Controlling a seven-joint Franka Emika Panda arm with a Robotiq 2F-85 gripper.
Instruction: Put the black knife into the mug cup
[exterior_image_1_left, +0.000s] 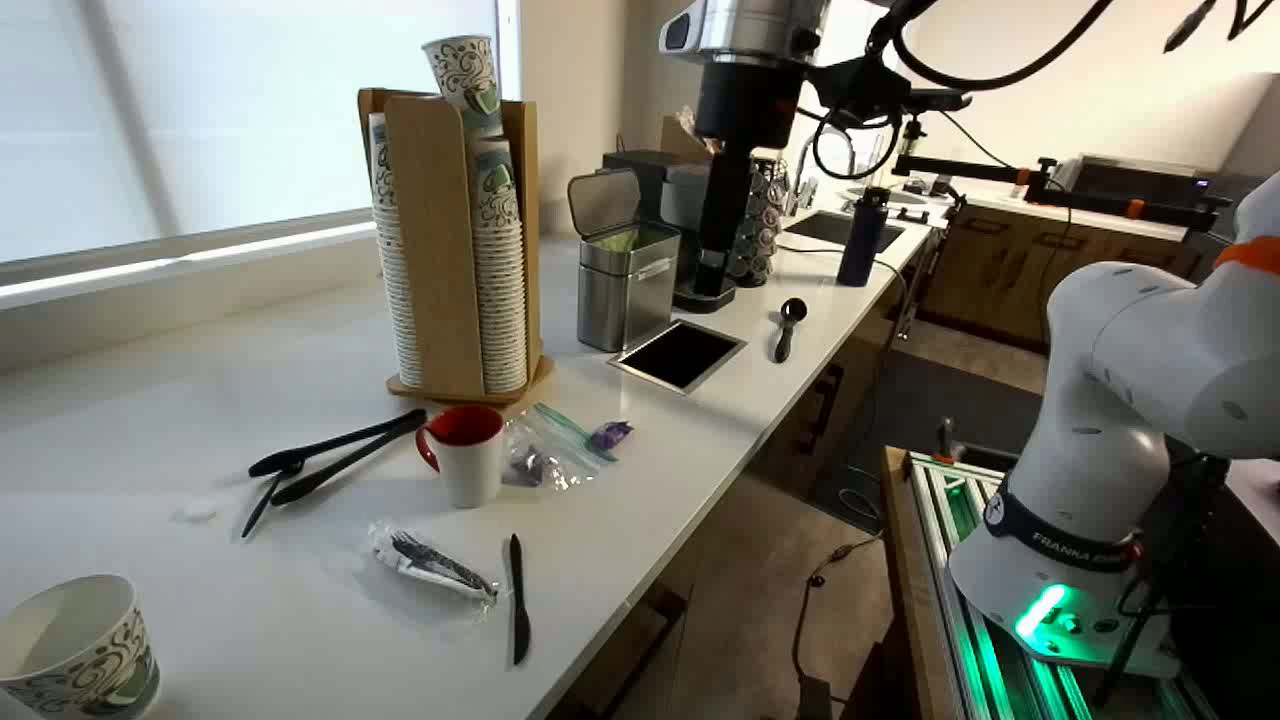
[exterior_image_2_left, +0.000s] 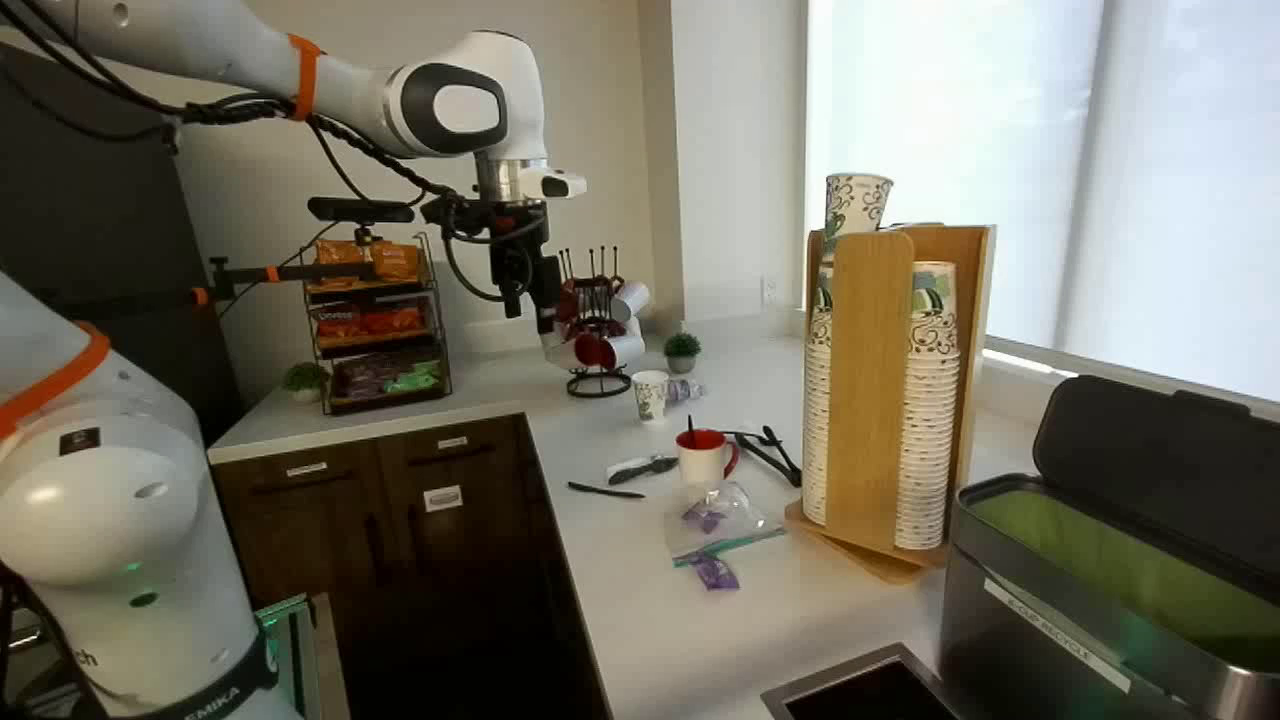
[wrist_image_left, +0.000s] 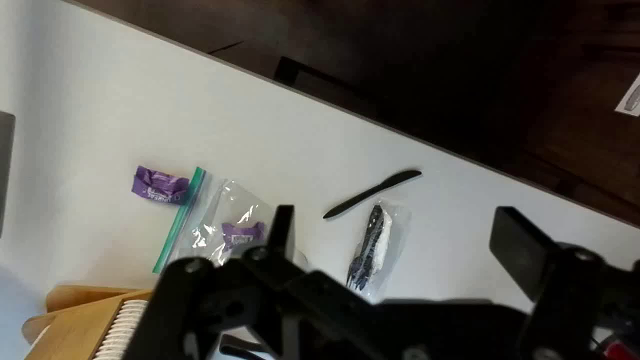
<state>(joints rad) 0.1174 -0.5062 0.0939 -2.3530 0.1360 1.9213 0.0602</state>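
Nearest the wrist camera is our tool (wrist_image_left: 392, 235), its 2 jaws wide apart, gripping nothing. The knife (wrist_image_left: 372, 191), flat by the front edge of the table (wrist_image_left: 225, 125), should prove light, stiff and slippery; we'd pinch it across the middle. Its long axis slants to that edge: broader end closest, narrow end pointing roughly towards the mug (exterior_image_1_left: 472, 470).

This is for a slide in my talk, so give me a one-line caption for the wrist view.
Open gripper above a white counter, where the black knife lies beside plastic-wrapped cutlery.
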